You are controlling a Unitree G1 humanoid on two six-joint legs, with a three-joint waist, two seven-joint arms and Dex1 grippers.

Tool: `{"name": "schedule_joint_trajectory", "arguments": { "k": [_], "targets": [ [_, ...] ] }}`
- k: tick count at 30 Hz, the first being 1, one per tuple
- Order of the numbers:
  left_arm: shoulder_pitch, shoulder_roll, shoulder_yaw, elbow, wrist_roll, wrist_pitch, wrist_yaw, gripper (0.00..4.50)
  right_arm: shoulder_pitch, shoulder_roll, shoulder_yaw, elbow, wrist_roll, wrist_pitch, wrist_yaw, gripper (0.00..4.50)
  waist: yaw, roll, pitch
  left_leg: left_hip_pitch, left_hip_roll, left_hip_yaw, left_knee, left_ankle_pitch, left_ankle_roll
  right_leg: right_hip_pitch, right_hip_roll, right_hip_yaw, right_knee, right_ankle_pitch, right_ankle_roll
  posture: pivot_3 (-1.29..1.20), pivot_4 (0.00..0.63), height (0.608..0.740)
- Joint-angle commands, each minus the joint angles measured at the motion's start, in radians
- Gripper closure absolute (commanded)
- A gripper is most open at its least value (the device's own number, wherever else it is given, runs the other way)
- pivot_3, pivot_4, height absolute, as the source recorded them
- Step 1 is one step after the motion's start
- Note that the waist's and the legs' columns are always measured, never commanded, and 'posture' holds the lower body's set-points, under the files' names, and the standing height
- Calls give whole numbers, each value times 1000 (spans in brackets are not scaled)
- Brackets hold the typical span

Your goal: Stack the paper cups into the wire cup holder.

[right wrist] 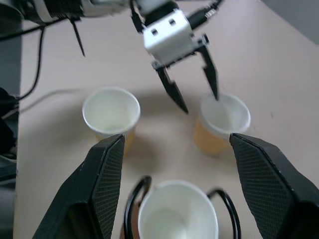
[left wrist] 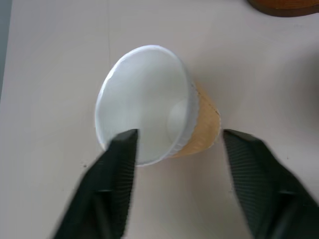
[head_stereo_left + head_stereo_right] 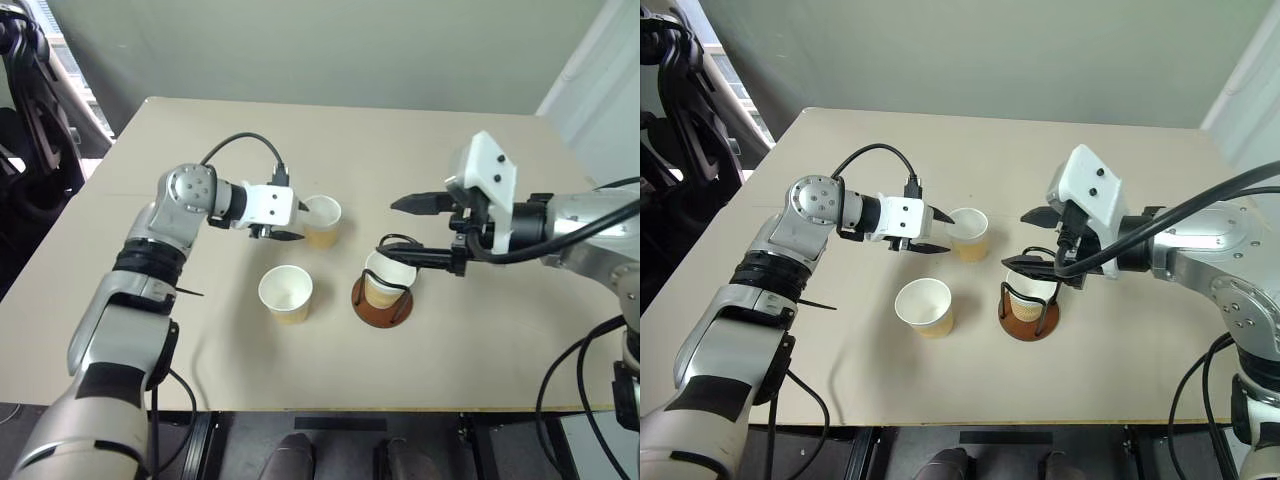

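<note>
Paper cups stand three on the pale bench point(image 3: 480, 340): one already seated in the wire cup holder point(image 3: 383, 303) at centre right of the head view, a second cup point(image 3: 286, 293) loose at lower centre, and a third cup point(image 3: 322, 221) at centre, where the left gripper point(image 3: 296, 222) has arrived. Its two black fingers straddle that cup's near wall, one fingertip point(image 2: 125, 144) over the white rim and inside the mouth, the other outside the tan wall, with daylight on both sides; the jaws are partly closed and grip nothing yet. The right gripper point(image 3: 420, 232) hovers partly open and empty just above the holder, one finger over the nested cup point(image 3: 388, 278).

The risk from here looks plain: a thin paper wall pinched off-centre may crumple or tip the cup rather than lift it, and the cup appears light enough to skid across the bench if one finger lands first. The open gripper hanging over the holder may also crowd the delivery path, and a brush against the wire loops could shift the base.
</note>
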State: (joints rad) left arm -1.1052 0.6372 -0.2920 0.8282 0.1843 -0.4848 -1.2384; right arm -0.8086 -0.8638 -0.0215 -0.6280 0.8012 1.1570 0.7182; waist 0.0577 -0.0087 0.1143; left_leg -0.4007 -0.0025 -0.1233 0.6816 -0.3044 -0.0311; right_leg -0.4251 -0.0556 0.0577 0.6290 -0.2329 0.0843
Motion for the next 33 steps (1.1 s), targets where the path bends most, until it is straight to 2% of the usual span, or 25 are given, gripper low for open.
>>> {"name": "schedule_joint_trajectory", "arguments": {
  "k": [1,4,5,15,24,33],
  "targets": [
    [-1,-7,10,20,-16,-22,-11,3160,3,-26,-53,-13,5,-24,-2,1120,0,0,0,0,0,0,0,0,0,0,0,0,0,0,0,0,150,740],
    [-9,-9,10,46,-13,-29,-15,4339,12,-32,-59,-11,7,-26,-7,1120,0,0,0,0,0,0,0,0,0,0,0,0,0,0,0,0,150,740],
    [-11,-11,13,53,-16,-24,-17,4462,17,-36,-62,-11,7,-25,-6,1120,0,0,0,0,0,0,0,0,0,0,0,0,0,0,0,0,150,740],
    [-27,-14,49,67,-82,52,-105,4462,89,-94,-88,-10,13,-33,24,1120,1,0,0,0,0,0,1,0,0,0,0,0,1,0,0,0,150,740],
    [-76,-40,107,-79,-243,291,-268,4462,183,-167,-92,-13,-5,-81,73,1120,4,0,0,-3,0,0,2,0,0,0,0,0,2,0,1,0,150,740],
    [-121,-42,107,-162,-269,378,-309,4462,206,-181,-92,-13,-6,-102,66,1120,2,0,0,-2,0,1,2,0,0,0,0,0,3,0,1,0,150,740]
  ]
}}
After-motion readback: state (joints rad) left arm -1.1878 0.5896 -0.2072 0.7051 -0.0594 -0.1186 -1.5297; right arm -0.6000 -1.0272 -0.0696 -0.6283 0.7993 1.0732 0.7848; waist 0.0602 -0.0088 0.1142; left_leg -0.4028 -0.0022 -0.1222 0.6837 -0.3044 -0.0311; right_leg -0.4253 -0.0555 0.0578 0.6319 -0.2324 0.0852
